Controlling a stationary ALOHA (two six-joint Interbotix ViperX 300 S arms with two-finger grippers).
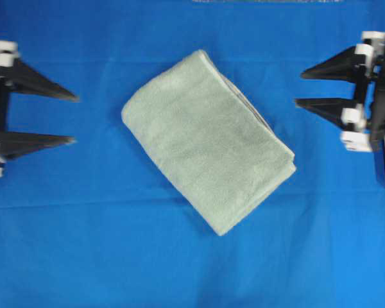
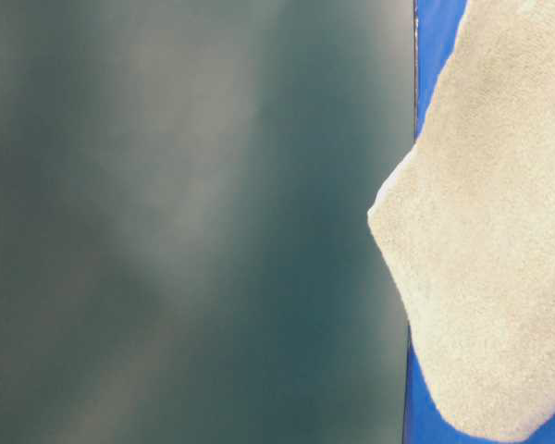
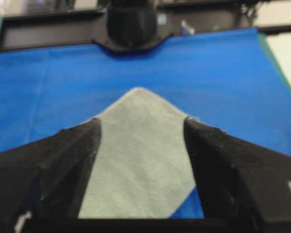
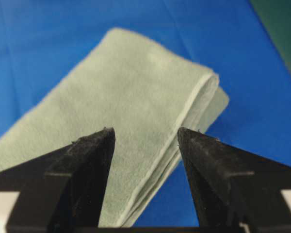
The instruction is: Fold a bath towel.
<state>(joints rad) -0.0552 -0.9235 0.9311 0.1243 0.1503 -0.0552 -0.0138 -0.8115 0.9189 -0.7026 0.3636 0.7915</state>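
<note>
The bath towel (image 1: 205, 141) lies folded into a thick pale green rectangle, turned diagonally in the middle of the blue cloth (image 1: 83, 244). Its stacked layers and lighter hem show along the right edge in the right wrist view, on the towel (image 4: 131, 92). My left gripper (image 1: 74, 119) stands open at the left edge, well clear of the towel, with nothing between its fingers. My right gripper (image 1: 298, 88) stands open at the right edge, also apart from the towel. In the left wrist view the towel (image 3: 140, 160) fills the space seen between the black fingers (image 3: 72, 160).
The blue cloth covers the whole table, with crease lines across it. The opposite arm's dark base (image 3: 131, 24) sits at the far end in the left wrist view. The table-level view shows a blurred dark panel (image 2: 185, 222) and a close patch of towel (image 2: 490, 240).
</note>
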